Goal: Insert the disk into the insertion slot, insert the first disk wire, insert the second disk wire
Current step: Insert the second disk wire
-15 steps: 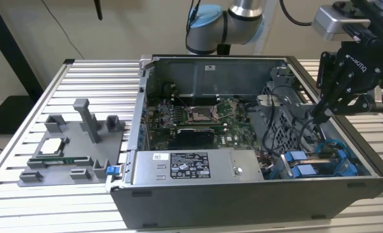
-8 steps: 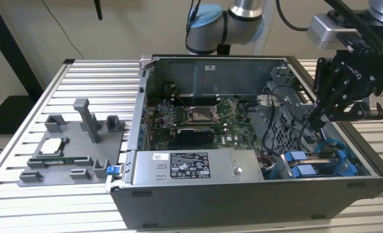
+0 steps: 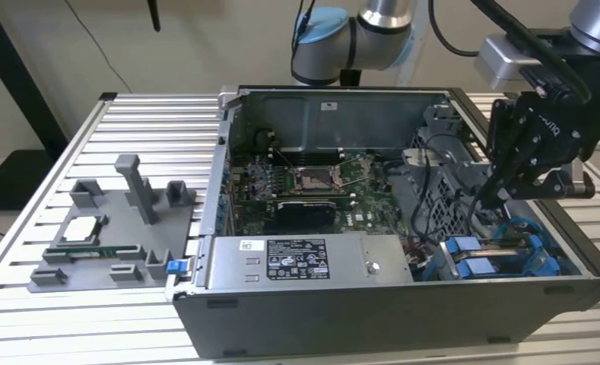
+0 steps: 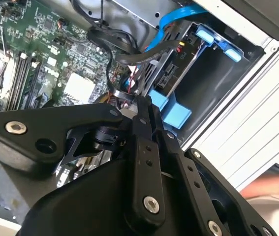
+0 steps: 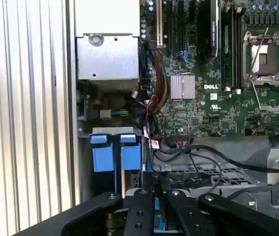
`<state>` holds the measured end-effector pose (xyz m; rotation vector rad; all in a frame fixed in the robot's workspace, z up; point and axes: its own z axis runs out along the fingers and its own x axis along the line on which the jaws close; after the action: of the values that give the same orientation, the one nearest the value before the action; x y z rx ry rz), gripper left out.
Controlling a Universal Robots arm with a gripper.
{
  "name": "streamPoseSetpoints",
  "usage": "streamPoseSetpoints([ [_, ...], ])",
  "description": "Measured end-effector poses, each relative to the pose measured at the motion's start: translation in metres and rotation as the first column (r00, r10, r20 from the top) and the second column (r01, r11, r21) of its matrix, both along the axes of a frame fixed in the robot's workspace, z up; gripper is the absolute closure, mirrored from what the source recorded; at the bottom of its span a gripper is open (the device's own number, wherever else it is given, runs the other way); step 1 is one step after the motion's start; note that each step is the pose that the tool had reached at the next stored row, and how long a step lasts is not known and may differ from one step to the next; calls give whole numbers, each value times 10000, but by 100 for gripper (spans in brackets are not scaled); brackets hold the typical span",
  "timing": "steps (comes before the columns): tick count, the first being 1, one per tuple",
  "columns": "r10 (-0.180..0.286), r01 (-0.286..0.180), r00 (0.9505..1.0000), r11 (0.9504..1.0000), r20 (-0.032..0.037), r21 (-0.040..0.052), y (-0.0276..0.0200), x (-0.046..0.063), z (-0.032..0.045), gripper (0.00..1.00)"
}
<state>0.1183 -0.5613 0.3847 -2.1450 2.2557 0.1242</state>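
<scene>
The disk [image 3: 493, 262] is sitting in the insertion slot [image 3: 543, 268] down at the near corner of the open computer case [image 3: 381, 319], on the exterior view's right, with the blue carrier tabs [image 5: 115, 156] poking out at the mouth of the bay, two of them side by side. In the second wrist view you can see the dark connector end of the disk [image 4: 171, 73] facing into the case, with a blue cable [image 4: 166, 19] looping over the top of the bay and a bundle of black wires [image 4: 124, 49] running right up to it. The gripper [image 3: 490, 199] hangs just above that bay, fingers pinched together; in the second wrist view the tips [image 4: 143, 105] meet right at a black cable beside the disk, and they look clamped on it, though I can't say for sure from this angle. Past the bay, further into the case, there's the green motherboard [image 5: 213, 88] with its bare CPU socket [image 5: 266, 59], and the silver power supply box [image 3: 305, 260] lies along the near wall to the left of the disk. Outside the case, on the slatted table [image 3: 36, 228] at the exterior view's left, sits a grey fixture tray [image 3: 117, 228].
</scene>
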Motion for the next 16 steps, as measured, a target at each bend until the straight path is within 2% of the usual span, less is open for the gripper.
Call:
streamPoseSetpoints([
  [6, 5, -5, 10000, 10000, 0, 0, 0, -1, -4, 100],
  [10, 18, -18, 10000, 10000, 10, -2, -1, -1, -34, 100],
  [14, 81, -81, 9999, 10000, 75, -12, -1, -1, -73, 100],
  [16, 123, -123, 9998, 9999, 132, -18, -2, -2, -89, 100],
])
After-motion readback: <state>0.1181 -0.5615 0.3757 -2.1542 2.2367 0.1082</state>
